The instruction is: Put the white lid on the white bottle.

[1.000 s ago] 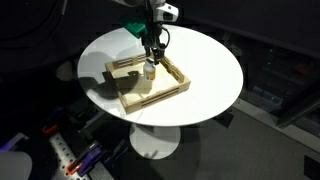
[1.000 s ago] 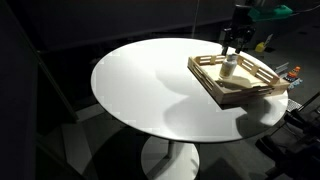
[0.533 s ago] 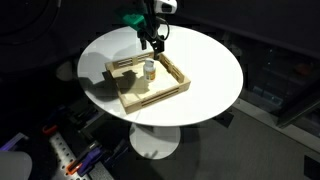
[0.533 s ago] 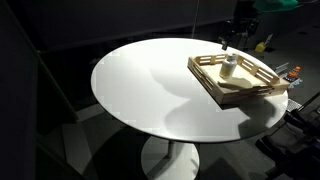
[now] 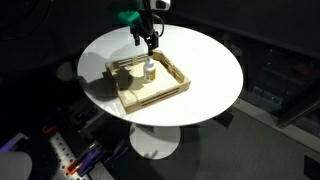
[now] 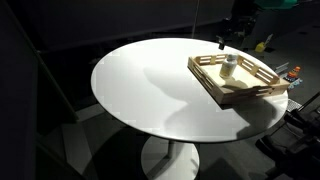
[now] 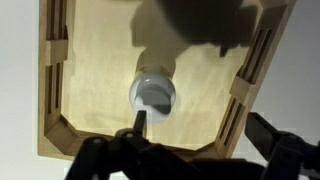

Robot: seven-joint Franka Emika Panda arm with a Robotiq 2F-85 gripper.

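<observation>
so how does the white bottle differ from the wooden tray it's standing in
The white bottle is small and upright; the wooden tray is wide, low and flat. The bottle is white and round seen from above; the tray is tan and angular. They share the round white table, the bottle standing inside the tray.
</observation>
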